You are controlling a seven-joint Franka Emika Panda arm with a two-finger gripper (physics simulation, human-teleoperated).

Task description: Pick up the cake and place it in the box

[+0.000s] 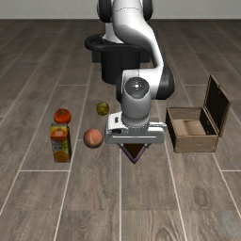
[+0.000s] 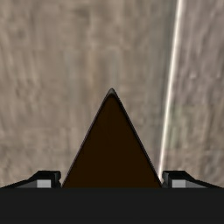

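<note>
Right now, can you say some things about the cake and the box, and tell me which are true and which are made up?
1. The cake is inside the box. False: it is outside the box, right under the gripper.
2. The box's lid is up. True.
3. The cake is a dark, pointy triangle slice. True.
4. The box is on the exterior view's left of the gripper. False: it is on the exterior view's right.
5. The juice carton stands next to the box. False: it stands on the other side of the gripper, by the tomato.
</note>
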